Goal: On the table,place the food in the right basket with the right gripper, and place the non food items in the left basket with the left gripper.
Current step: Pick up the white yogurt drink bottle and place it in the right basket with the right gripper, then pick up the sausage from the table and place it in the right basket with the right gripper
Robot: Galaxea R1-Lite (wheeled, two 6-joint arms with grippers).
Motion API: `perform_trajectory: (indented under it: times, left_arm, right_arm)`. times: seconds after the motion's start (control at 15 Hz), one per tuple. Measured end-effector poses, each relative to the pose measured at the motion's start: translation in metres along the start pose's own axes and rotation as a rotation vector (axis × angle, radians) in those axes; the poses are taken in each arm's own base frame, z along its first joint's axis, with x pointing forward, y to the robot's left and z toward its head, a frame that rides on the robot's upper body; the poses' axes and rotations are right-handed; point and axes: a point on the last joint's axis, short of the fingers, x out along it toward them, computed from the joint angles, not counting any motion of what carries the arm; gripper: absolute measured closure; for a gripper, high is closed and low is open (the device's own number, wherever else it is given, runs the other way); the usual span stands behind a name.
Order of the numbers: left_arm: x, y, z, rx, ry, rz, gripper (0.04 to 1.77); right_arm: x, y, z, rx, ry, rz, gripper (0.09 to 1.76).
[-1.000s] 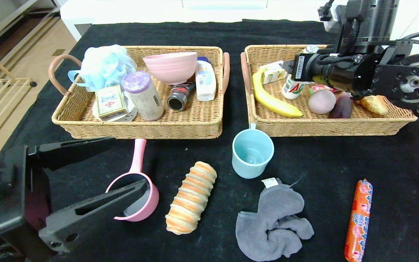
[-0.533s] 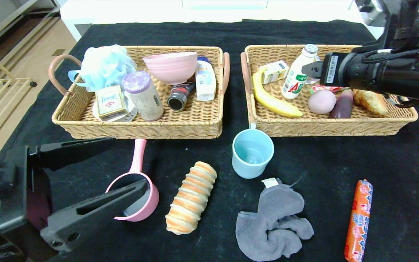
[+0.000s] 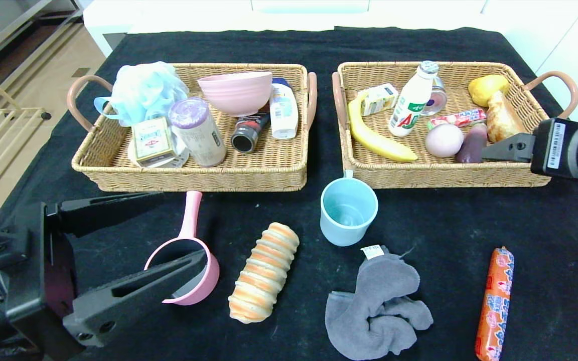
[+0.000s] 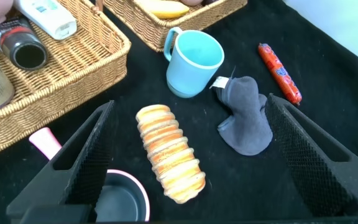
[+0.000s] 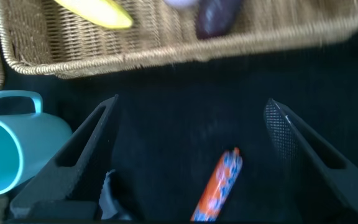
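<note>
The right end effector (image 3: 489, 150) hung in front of the right end of the right basket (image 3: 449, 175), its fingers spread wide and gripping nothing; in the right wrist view (image 5: 191, 155) the sausage (image 5: 219, 185) in its orange wrapper lay on the black surface (image 3: 459, 225) between the two open fingers and below them, while the blue cup (image 5: 8, 152) stood off to one side of that end effector, next to the basket's near wall. From the head view the sausage (image 3: 494, 303) lay well apart from the right end effector, nearer the robot, and the grey cloth (image 3: 377, 306) was beside it, toward the middle of the surface. The striped bread roll (image 3: 264, 273) and the blue cup (image 3: 348, 210) were farther still from that end effector, toward the left. The left end effector (image 3: 133, 245) hovered near the robot's side of the surface, released and empty, with its fingers spread on either side of the pink ladle (image 3: 188, 255); one finger crossed over the ladle's bowl. In the left wrist view (image 4: 191, 155) the bread roll (image 4: 168, 154) sat between the open fingers, the ladle (image 4: 114, 196) close to one finger, and the cup (image 4: 191, 62), cloth (image 4: 247, 118) and sausage (image 4: 278, 71) lay beyond. The left basket (image 3: 193, 173) stood just beyond the left end effector.
</note>
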Motion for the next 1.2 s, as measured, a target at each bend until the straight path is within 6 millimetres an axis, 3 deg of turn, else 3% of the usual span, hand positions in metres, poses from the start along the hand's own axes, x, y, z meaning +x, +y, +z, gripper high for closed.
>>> perform_trajectory:
  times: [0.53,0.73,1.2]
  left_arm:
    - [0.004,0.001,-0.005,-0.008,0.022,0.000,0.09]
    - [0.004,0.002,-0.005,-0.009,0.026,0.000,0.09]
    - [0.005,0.001,-0.006,-0.003,0.028,-0.001,0.09]
  right_arm:
    - [-0.002,-0.026,-0.042,0.097,0.173,-0.098,0.15]
    - [-0.003,-0.029,-0.051,0.177,0.288,-0.047,0.15]
    - [0.014,-0.035,-0.082,0.249,0.449,-0.078,0.15]
